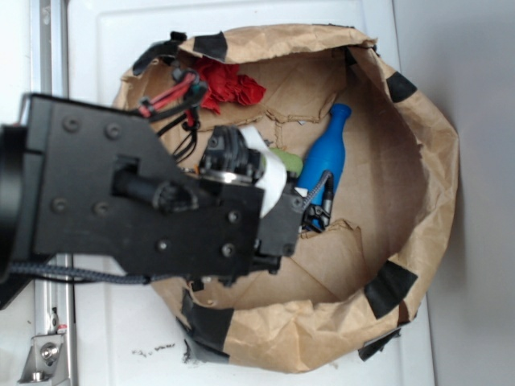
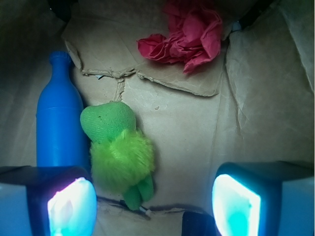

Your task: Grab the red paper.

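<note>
Wrist view: red paper [image 2: 184,37] on brown paper lining [image 2: 197,132].

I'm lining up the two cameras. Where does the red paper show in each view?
Exterior: the red paper lies at the upper left inside the brown paper basin, just above the arm.
Wrist: the red paper is at the top, right of centre, on the brown floor ahead of the open tool.
Shared landmark: the blue bottle, lying beside the green plush toy.

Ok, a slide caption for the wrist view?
Open hand above green toy and blue bottle; red paper lies ahead, untouched.
</note>
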You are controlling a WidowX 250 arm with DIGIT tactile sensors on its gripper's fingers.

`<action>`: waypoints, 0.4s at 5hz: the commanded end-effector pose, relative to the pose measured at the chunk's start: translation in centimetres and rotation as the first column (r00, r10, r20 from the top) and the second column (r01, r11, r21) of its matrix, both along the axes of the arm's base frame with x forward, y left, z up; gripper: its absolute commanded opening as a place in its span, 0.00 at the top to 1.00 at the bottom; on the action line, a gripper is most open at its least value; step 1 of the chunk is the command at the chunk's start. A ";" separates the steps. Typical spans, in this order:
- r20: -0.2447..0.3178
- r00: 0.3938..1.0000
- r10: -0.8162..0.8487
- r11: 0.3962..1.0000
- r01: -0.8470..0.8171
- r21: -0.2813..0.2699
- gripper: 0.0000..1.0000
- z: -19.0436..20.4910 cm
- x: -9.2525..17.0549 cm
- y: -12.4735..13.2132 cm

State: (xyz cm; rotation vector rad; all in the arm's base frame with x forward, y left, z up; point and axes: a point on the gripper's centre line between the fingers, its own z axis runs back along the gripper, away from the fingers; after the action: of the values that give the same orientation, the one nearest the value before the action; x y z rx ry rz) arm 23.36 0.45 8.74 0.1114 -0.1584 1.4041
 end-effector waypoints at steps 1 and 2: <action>0.050 0.998 0.041 0.999 -0.042 0.017 0.00 0.6 0.5 1.4; 0.056 0.996 0.074 0.993 -0.079 0.083 0.00 0.2 -0.2 2.6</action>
State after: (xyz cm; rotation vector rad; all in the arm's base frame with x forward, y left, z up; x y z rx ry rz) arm 23.18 2.16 8.13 0.1817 -0.2319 1.4348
